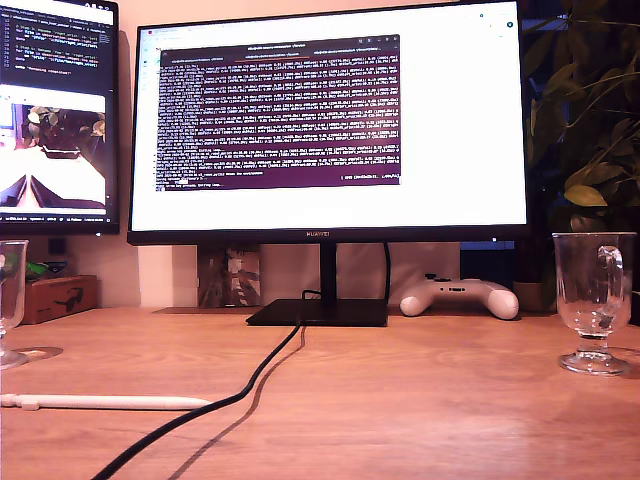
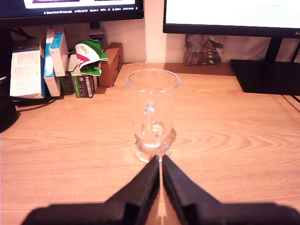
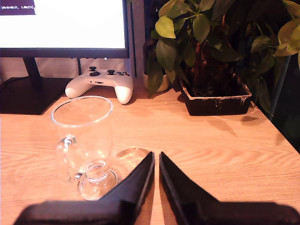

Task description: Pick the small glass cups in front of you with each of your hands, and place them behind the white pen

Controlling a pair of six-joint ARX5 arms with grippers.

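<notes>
While upright, both glass cups (image 2: 152,115) (image 3: 89,145) hold nothing.

Clear glass footed mug (image 1: 8,300) at exterior view's left cut by frame edge; slim white pen (image 1: 100,402) cropped there too; dark terminal text on monitor (image 1: 280,110) unreadable; black cable (image 1: 200,410) runs off frame bottom.

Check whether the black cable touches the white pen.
Cannot tell. In the exterior view the black cable passes the white pen tip, but contact or gap isn't plain.

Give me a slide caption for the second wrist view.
My second gripper, shut, beside a glass mug on the desk, white controller behind.
</notes>
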